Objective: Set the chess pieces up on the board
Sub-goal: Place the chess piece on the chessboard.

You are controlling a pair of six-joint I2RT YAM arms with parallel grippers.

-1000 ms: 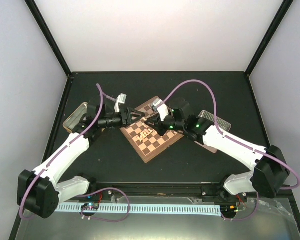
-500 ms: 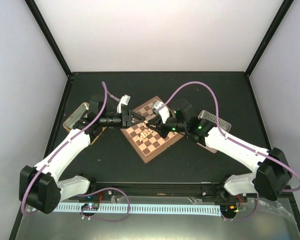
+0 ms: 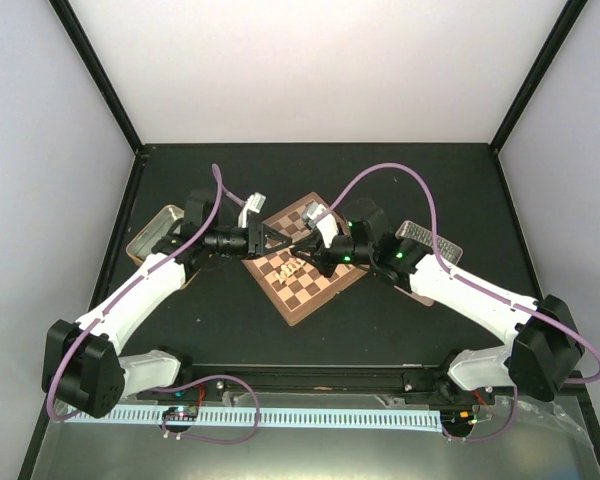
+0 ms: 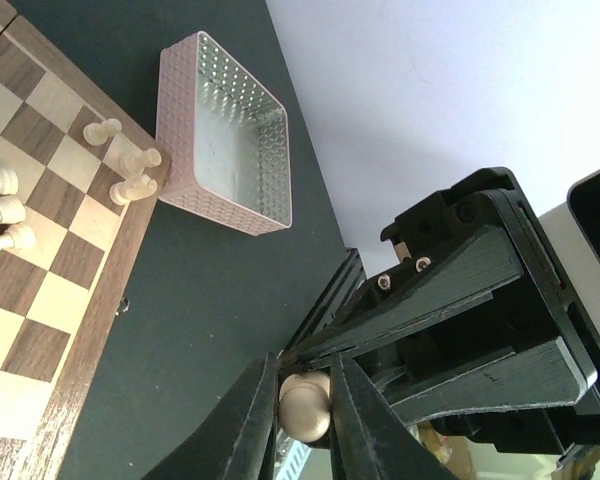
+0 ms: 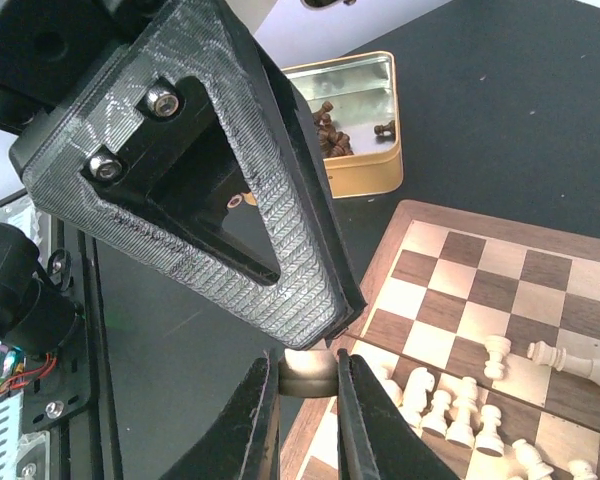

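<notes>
Both grippers meet tip to tip above the board (image 3: 318, 290). My left gripper (image 3: 283, 243) has its jaws pressed on the rounded head of a cream chess piece (image 4: 306, 408). My right gripper (image 3: 306, 251) is shut on the flat base of that same piece (image 5: 310, 370). In the left wrist view my gripper (image 4: 305, 395) faces the right gripper's black fingers (image 4: 450, 300). Several cream chess pieces (image 5: 458, 405) stand or lie in rows on the board (image 5: 540, 270), also visible from the left wrist (image 4: 130, 172).
A gold tin (image 3: 158, 236) holding dark brown pieces (image 5: 330, 125) sits left of the board. An empty pink tin (image 4: 225, 140) sits to its right (image 3: 426, 241). Purple cables arch over both arms. Black frame posts stand at the table's corners.
My left gripper moved right toward the right gripper and closed its jaws onto the piece. The right gripper kept its grip and barely moved.
</notes>
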